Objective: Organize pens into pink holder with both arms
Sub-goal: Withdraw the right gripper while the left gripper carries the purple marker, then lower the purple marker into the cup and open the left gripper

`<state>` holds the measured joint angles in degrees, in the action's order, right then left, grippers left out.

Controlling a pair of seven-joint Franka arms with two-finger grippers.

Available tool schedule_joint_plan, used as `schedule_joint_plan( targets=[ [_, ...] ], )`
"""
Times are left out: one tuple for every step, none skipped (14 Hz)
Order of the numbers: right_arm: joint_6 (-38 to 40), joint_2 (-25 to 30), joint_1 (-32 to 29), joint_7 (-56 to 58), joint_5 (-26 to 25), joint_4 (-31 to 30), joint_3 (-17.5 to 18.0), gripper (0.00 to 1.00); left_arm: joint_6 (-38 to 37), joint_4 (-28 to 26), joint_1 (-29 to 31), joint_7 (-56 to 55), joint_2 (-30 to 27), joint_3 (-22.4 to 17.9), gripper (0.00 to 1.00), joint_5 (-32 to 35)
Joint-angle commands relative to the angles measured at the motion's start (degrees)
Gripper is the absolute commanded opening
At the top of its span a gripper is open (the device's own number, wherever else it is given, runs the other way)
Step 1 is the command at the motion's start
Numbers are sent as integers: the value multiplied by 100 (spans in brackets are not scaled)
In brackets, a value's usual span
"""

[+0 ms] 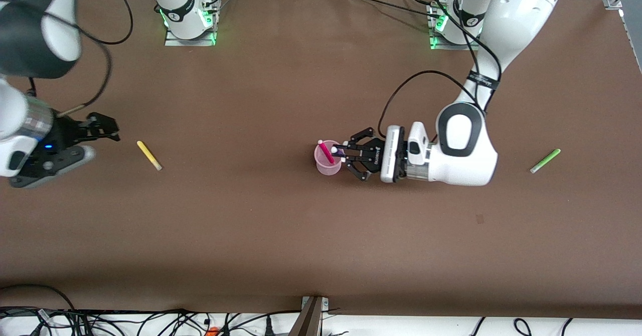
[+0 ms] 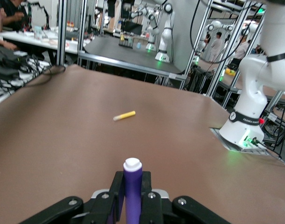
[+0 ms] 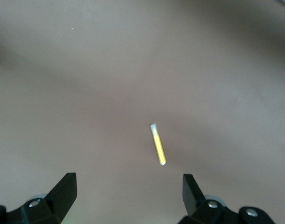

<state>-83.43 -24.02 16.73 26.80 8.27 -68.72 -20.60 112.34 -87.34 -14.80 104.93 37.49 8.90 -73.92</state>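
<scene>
Brown table (image 1: 281,235) w/ yellow pen (image 1: 149,155), green pen (image 1: 545,161), pink holder (image 1: 327,164).

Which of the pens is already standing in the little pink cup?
The magenta pen. The purple one is gripped by the left gripper; yellow and green lie on the table.

Purple pen's (image 2: 132,186) lower end behind jaws

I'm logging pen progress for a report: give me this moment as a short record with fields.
in holder: magenta pen leaning in the pink holder
left gripper: shut on purple pen, well above the holder's rim
right gripper: open, above the table near the yellow pen
on table: yellow pen; green pen toward the left arm's end
pens left to place: purple, yellow, green
</scene>
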Motion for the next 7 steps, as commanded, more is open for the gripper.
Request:
schedule_joint_plan(
  targets=[
    [-6, 536, 76, -558, 429, -921, -348, 99, 708, -414, -417, 186, -119, -64, 0, -105],
    [-6, 712, 94, -1136, 403, -1168, -348, 99, 1102, -528, -584, 186, -154, -56, 0, -105],
    [-59, 906, 94, -1525, 377, -1431, -348, 99, 1298, -555, -638, 186, -146, -47, 0, -114],
    [-120, 1055, 94, -1642, 377, -1625, -357, 99, 1326, -556, -638, 186, -111, -38, 0, -114],
    [-147, 1196, 120, -1669, 333, -1767, -374, 99, 1404, -564, -638, 186, -111, -47, 0, -105],
    [-190, 1276, 146, -1835, 150, -1820, -357, 99, 1483, -660, -647, 186, -119, -38, 0, -105],
    [-217, 1364, 173, -2123, -130, -1838, -296, 99, 1563, -818, -752, 186, -137, -29, 34, -114]
  ],
)
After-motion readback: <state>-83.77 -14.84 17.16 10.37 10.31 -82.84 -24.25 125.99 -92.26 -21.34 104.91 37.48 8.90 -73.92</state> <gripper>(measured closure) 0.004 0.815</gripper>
